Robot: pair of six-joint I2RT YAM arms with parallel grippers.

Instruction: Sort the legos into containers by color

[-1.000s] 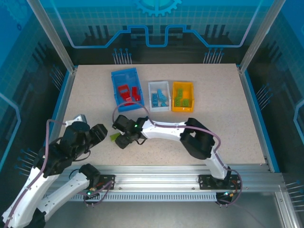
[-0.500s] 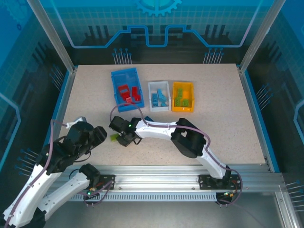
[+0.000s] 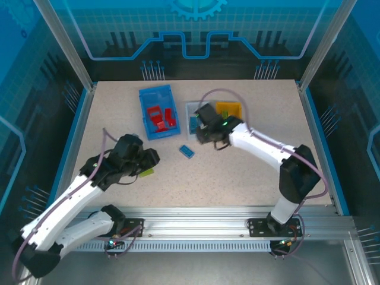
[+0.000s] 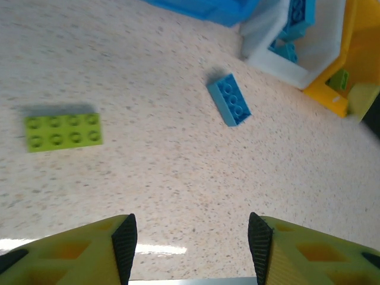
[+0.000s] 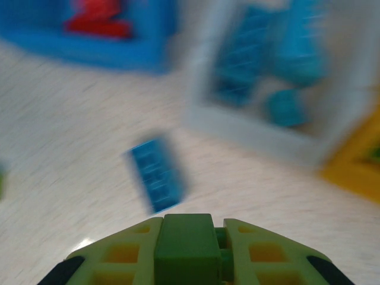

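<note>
Two loose legos: a loose blue lego (image 3: 187, 151) lies mid-table, just on the near side of the white bin (image 4: 273, 56); a loose green lego (image 3: 146, 173) lies toward the near left corner, apart from it.
Sorted so far: red legos (image 3: 160, 117) sit in the blue bin (image 3: 142, 101), blue legos (image 4: 294, 24) in the white bin, and green legos (image 4: 339, 79) in the orange bin (image 4: 347, 65); most of the job looks done.
Right end effector (image 5: 187, 237): closed on a held green lego (image 5: 184, 249), up by the white and orange bins; the orange bin looks like its drop.
Left end effector (image 4: 191, 240): jaws wide apart with nothing between them, over the table (image 3: 279, 119); in its wrist view the loose green lego lies ahead and to the left.
Left to do: probably three placements, counting the held one.
Open room: the right half of the table and the far left corner offer space; the bins stand in a tight row toward the far edge, so their walls crowd any drop.
Edges: raised rails run along the left and right edges; both loose legos lie well inside them.
</note>
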